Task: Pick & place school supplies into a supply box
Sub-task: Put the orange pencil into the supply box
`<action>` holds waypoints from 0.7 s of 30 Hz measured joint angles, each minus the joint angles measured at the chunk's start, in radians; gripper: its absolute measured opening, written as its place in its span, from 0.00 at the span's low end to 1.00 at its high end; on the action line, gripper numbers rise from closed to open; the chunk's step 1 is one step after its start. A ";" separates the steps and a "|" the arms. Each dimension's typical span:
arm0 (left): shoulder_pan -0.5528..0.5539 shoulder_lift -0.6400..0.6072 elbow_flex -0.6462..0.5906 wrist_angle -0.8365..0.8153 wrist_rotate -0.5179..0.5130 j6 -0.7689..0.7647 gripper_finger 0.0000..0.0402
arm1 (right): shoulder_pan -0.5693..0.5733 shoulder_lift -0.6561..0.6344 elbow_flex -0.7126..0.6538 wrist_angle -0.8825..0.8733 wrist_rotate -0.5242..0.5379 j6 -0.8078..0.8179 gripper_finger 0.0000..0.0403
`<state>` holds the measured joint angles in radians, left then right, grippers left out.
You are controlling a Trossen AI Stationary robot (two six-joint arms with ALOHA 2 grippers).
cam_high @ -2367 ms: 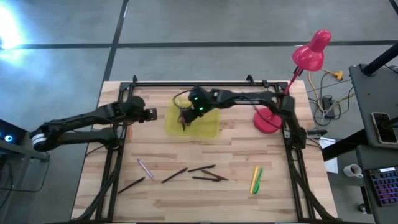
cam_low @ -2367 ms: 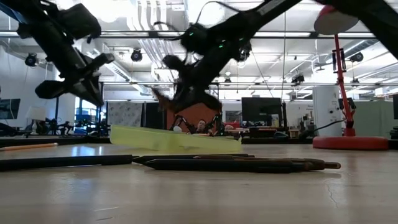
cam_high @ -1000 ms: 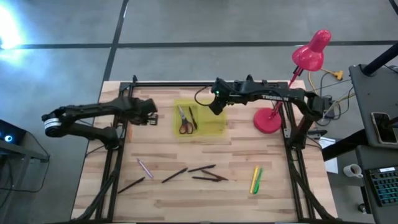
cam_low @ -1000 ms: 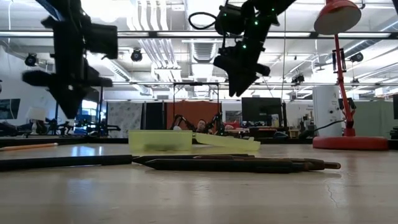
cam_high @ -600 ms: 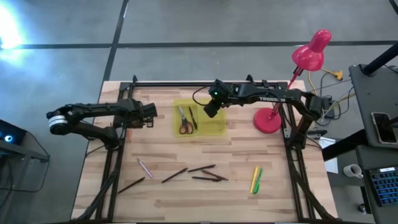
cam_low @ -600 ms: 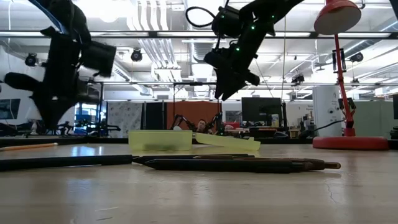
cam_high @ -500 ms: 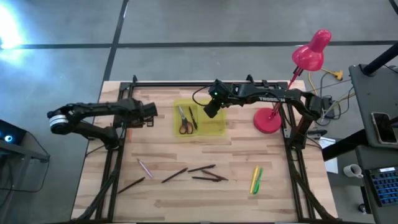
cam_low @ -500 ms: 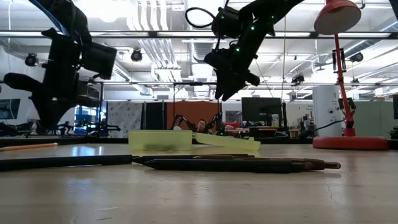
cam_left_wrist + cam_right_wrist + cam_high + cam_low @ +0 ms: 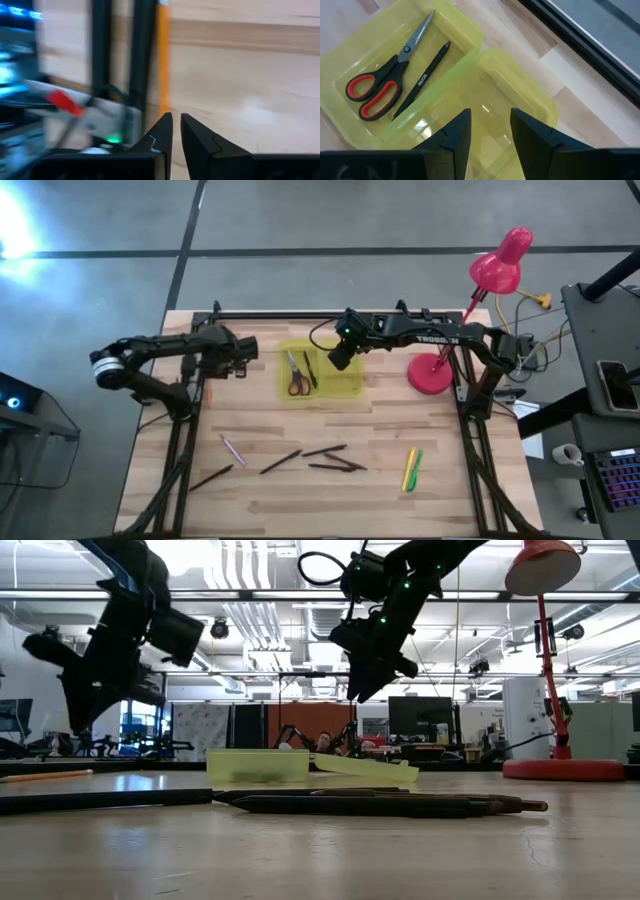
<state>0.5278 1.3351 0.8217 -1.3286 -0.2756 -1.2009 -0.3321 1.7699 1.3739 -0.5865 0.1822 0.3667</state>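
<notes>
The yellow-green supply box (image 9: pixel 320 372) lies open near the table's far edge, its tray to the left and its lid (image 9: pixel 510 100) flat to the right. Red-handled scissors (image 9: pixel 380 85) and a dark pen (image 9: pixel 422 80) lie in the tray. My right gripper (image 9: pixel 490 135) hovers open and empty over the lid (image 9: pixel 338 355). My left gripper (image 9: pixel 243 358) hangs left of the box, fingers (image 9: pixel 165 130) nearly together, holding nothing. A pink pen (image 9: pixel 233 450), several dark pens (image 9: pixel 325 455) and the yellow and green markers (image 9: pixel 410 468) lie flat toward the near edge.
The pink lamp's round base (image 9: pixel 432 372) stands right of the box, with its head (image 9: pixel 503 262) beyond the far right corner. An orange pencil (image 9: pixel 162 60) lies by the left frame rail. Black frame rails (image 9: pixel 185 440) run along the table's sides. Bare wood lies between the box and the pens.
My right gripper has shifted toward the table's right over the box lid and then held still, open. My left arm has swung its elbow toward the far edge, and its gripper has tipped and dipped slightly left of the box. The box has shifted slightly right, and the scissors now lie in it.
</notes>
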 joint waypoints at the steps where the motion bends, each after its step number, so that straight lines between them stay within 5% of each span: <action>1: 0.023 0.017 0.005 -0.022 -0.007 0.016 0.06 | 0.000 0.000 0.000 0.000 0.000 -0.008 0.32; 10: 0.109 0.191 -0.012 -0.005 0.120 0.048 0.06 | -0.002 0.000 0.000 0.002 0.000 -0.031 0.33; 21: 0.131 0.290 -0.120 0.081 0.128 0.060 0.06 | -0.002 0.000 0.000 -0.001 0.001 -0.090 0.32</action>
<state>0.6592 1.6251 0.7017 -1.2477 -0.1478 -1.1412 -0.3340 1.7699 1.3739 -0.5877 0.1830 0.2763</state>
